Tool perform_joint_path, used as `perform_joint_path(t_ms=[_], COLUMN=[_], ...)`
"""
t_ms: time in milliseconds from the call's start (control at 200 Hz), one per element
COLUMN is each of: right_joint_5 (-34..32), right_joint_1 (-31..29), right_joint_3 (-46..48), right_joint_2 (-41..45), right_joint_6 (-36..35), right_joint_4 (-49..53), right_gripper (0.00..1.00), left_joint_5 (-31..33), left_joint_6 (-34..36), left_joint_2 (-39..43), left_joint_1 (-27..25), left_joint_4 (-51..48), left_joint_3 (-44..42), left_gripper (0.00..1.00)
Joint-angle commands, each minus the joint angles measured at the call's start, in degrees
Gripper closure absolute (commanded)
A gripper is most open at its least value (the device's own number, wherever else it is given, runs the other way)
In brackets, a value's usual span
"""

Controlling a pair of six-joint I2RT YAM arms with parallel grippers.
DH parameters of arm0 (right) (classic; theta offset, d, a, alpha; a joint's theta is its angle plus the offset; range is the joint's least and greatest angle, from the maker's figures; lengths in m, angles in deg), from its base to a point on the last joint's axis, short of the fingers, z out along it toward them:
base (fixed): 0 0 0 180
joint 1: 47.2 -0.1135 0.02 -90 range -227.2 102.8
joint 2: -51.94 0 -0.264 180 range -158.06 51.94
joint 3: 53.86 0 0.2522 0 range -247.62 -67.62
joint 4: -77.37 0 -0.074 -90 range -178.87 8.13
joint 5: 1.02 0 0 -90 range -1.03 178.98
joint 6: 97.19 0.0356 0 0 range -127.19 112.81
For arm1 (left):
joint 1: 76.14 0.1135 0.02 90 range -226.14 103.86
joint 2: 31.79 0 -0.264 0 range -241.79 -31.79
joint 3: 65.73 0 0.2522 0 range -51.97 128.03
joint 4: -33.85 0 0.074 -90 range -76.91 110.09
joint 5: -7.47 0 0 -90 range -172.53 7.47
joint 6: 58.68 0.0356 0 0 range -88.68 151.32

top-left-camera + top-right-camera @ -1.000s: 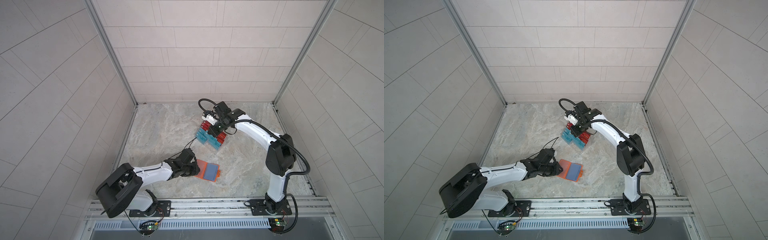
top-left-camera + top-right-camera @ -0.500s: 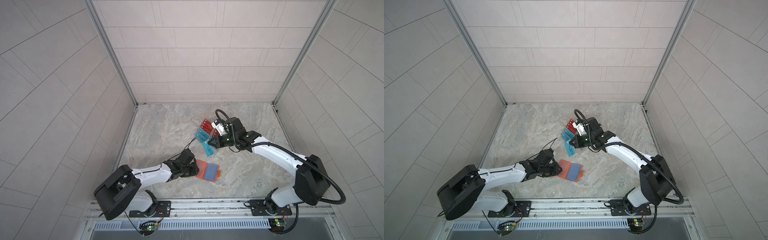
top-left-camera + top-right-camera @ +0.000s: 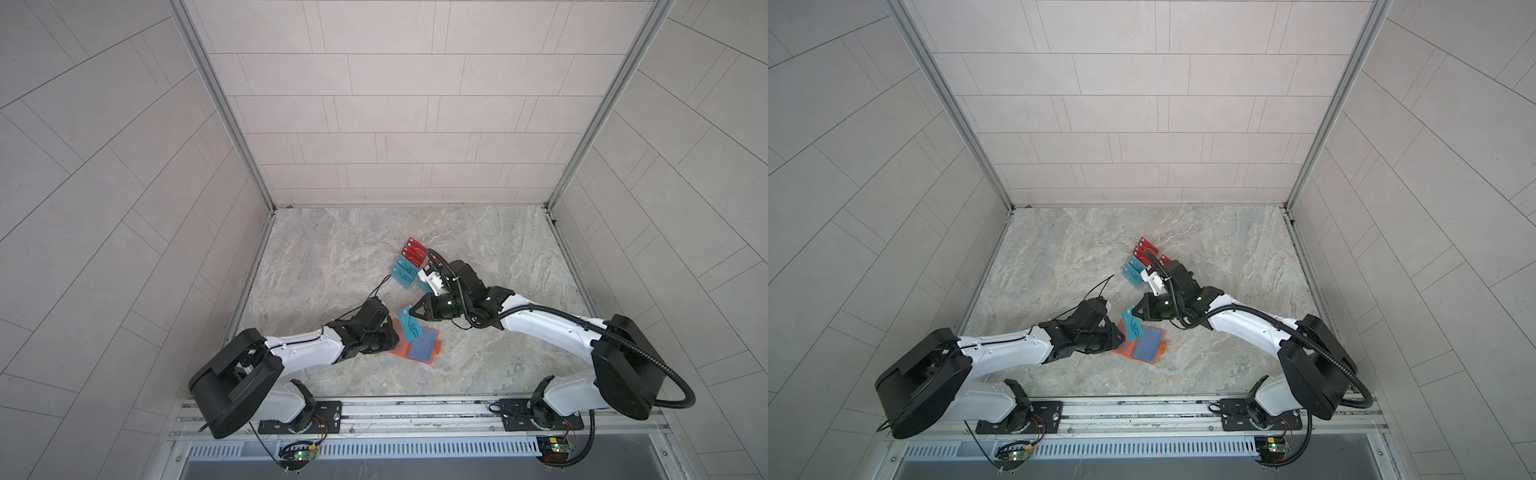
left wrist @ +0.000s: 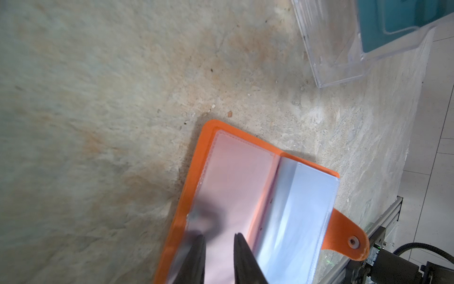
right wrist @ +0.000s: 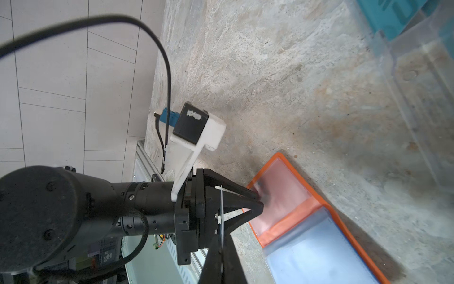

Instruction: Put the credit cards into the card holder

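The orange card holder lies open near the front, with its clear sleeves facing up. My left gripper is at its left page. The jaws stand slightly apart and the fingertips touch the sleeve. My right gripper is shut on a teal credit card. That card hangs tilted over the holder's far left corner and shows edge-on in the right wrist view. More red credit cards and teal ones stand in a rack.
A clear acrylic rack stands behind the card holder, partly hidden by my right arm in both top views. The holder's strap tab points to the right. Tiled walls close in three sides.
My right gripper has left the rack with a teal card and swung forward and left to just above the card holder. The left gripper has stayed on the holder.
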Motion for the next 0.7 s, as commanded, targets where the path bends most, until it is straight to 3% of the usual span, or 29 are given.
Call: perform_joint_path(t_ms=[0,481,696], right_joint_5=[-1.5,-0.5,-1.7], right_joint_1=[-0.7,-1.3,-1.2], right_joint_3=[2.4,11.6,14.7], right_joint_2=[1.8,-4.3,-4.6], right_joint_6=[4.8,16.2,16.6], right_joint_4=[-3.1,-14.3,-14.3], right_gripper=[1.00,1.00,1.00], left_joint_5=[2.2,2.0,1.9], left_joint_6=[-0.2,-1.1,-1.4], left_joint_2=[-0.8,-0.4,-0.1], left_joint_1=[-0.2,-0.2,-0.7], left_joint_4=[-2.8,-2.3,-2.1], left_joint_3=[-1.9,-2.3,-2.5], left_gripper=[0.74,0.74,0.74])
